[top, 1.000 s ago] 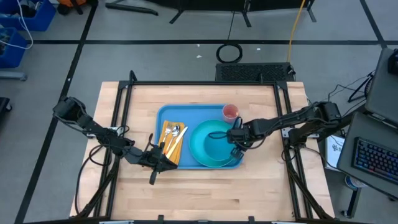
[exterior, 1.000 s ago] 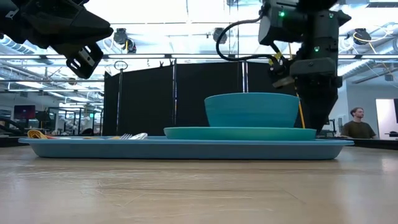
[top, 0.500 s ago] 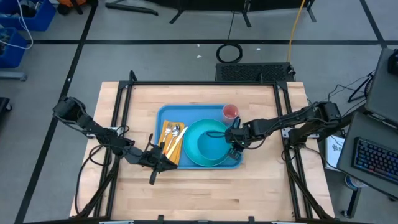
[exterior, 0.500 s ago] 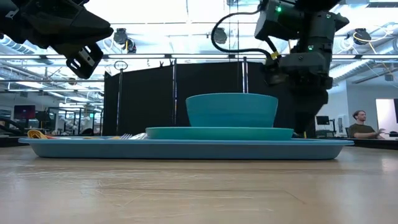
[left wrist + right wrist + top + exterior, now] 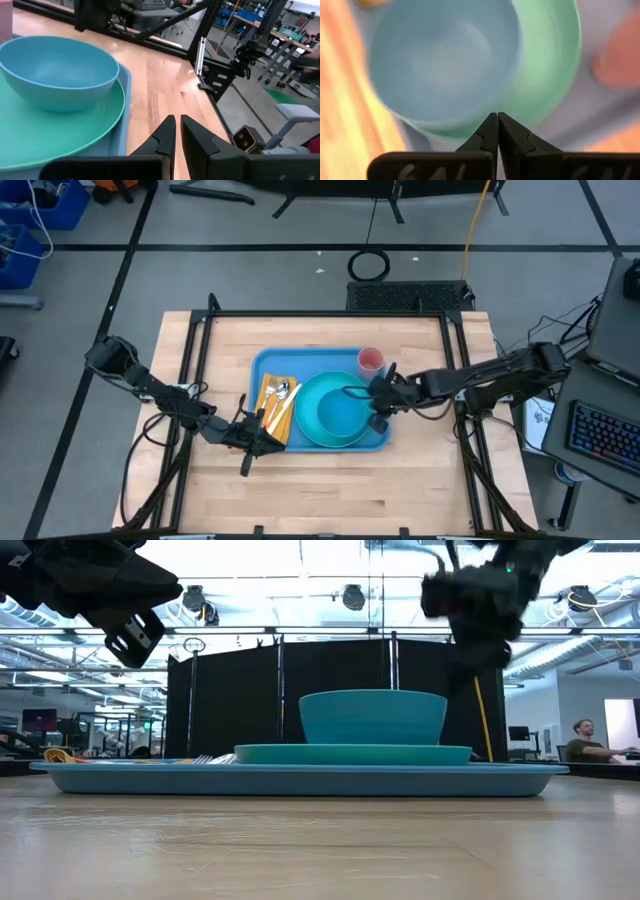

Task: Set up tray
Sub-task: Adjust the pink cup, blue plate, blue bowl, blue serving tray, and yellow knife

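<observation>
The blue tray [image 5: 262,364] lies in the middle of the table. On it a turquoise plate [image 5: 312,430] carries a blue bowl [image 5: 342,408]. A pink cup [image 5: 370,360] stands in the tray's far right corner, and cutlery [image 5: 279,395] lies on an orange napkin at its left. My right gripper [image 5: 376,408] is shut and hangs above the tray's right side, just beyond the plate's rim, higher than the bowl [image 5: 372,717] in the low view. My left gripper [image 5: 262,438] is shut and hovers by the tray's near left corner.
A black frame [image 5: 200,330] runs around the wooden table top [image 5: 330,490]. Bare wood lies on the near side of the tray and to its left and right. A person [image 5: 585,740] sits far off in the room behind.
The plate with the bowl slid along the tray toward the table's left while my right gripper stood against its right rim. My right gripper has since risen clear of the plate and tipped to point less steeply down. The plate now lies still.
</observation>
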You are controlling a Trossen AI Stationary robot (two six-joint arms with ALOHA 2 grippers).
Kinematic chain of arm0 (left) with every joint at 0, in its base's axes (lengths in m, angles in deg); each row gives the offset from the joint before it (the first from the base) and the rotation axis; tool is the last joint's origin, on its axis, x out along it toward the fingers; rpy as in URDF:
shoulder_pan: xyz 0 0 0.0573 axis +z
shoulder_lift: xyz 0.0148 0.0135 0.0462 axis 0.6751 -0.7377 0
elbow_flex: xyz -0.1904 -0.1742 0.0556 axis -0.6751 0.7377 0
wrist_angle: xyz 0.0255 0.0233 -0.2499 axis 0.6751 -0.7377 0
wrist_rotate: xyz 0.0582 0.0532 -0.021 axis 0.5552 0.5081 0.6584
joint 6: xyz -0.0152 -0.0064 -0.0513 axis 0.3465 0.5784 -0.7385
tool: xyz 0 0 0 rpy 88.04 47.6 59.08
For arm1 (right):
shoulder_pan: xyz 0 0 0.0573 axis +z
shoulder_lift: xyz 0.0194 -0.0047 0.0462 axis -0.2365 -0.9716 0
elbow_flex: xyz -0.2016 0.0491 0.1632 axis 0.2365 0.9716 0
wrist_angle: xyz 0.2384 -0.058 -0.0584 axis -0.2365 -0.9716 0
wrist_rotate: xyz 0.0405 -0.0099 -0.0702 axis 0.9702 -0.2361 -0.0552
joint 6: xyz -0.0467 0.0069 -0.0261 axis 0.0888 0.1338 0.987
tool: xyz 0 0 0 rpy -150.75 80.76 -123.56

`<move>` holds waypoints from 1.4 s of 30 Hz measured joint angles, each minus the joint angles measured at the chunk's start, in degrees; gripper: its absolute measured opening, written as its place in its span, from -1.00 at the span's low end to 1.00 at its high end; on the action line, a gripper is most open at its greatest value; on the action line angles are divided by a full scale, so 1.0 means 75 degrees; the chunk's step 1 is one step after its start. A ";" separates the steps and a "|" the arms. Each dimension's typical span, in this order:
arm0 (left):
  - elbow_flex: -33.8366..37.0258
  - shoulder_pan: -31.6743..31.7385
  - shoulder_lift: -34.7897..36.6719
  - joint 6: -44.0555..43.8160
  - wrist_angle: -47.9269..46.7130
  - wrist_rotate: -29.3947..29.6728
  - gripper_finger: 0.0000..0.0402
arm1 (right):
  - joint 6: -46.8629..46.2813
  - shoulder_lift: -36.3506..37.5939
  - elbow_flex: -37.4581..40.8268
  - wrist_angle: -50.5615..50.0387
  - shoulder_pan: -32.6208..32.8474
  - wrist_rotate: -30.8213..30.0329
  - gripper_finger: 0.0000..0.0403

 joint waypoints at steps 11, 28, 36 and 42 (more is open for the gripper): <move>0.0000 0.0097 0.0000 -0.2544 -0.2030 0.1392 -0.85 | 0.1207 0.0088 -0.0003 0.1734 0.1003 -0.1265 -1.00; 0.0000 0.0191 0.0001 -0.3852 -0.3062 0.2041 -0.61 | 0.1295 0.0088 0.1365 0.3381 0.1292 -0.1527 -1.00; 0.0000 0.0436 0.0001 -0.3390 -0.2040 0.2146 -0.11 | 0.1480 0.0088 0.1750 0.3905 0.1301 -0.1526 -1.00; -0.0003 0.0574 0.0003 -0.4562 -0.2784 0.2016 -0.15 | 0.1704 0.0088 0.1868 0.3902 0.1498 -0.1530 -1.00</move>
